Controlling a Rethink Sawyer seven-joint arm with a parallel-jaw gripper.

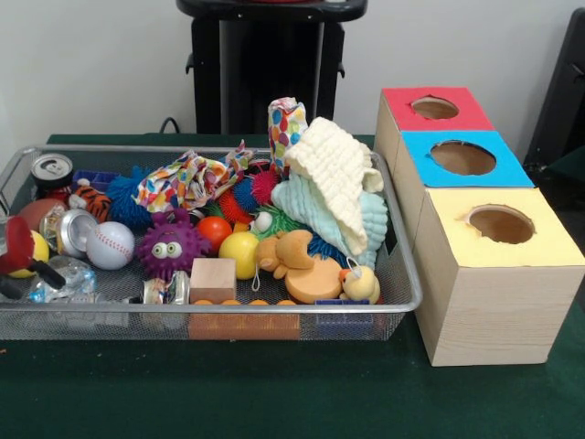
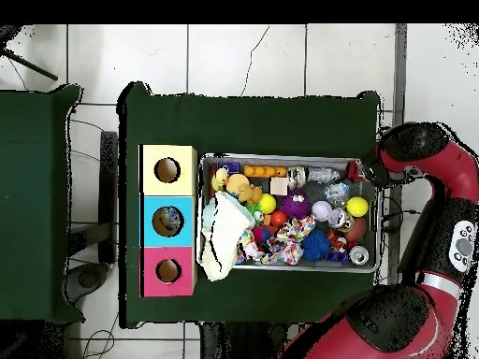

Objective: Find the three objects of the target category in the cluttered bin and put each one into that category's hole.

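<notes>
Low at the left edge of the front view, the gripper (image 1: 18,261) shows only as a red body with a dark part angling down into the wire mesh bin (image 1: 407,297); cannot tell whether it is parted or closed. Overhead, the red and black arm (image 2: 440,168) curves from the base at the bottom right up and over that end of the bin (image 2: 378,234).

Just beside the gripper: a yellow ball (image 1: 40,249), a crumpled clear plastic bottle (image 1: 64,279) and a silver can (image 1: 73,230) on its side. An upright can (image 1: 52,170) stands in the far corner behind them, a tiger toy (image 1: 90,200) near it. A baseball (image 1: 110,245) lies next to the silver can, touching a purple spiky toy with eyes (image 1: 169,247).

Further along: wooden cube (image 1: 212,279), orange ball (image 1: 214,230), yellow ball (image 1: 239,254), orange duck toy (image 1: 297,265), small yellow duck (image 1: 361,285). A polka-dot cloth (image 1: 187,181) drapes over a blue spiky ball (image 1: 123,199). A cream knitted cloth (image 1: 340,174) lies heaped over a pale blue one (image 1: 311,206) at the bin's other end.

The bin sits on the green table (image 1: 274,393). Beside it, three wooden boxes in a row, each with a round hole: yellow top (image 1: 503,229), blue top (image 1: 462,157), red top (image 1: 434,108).
</notes>
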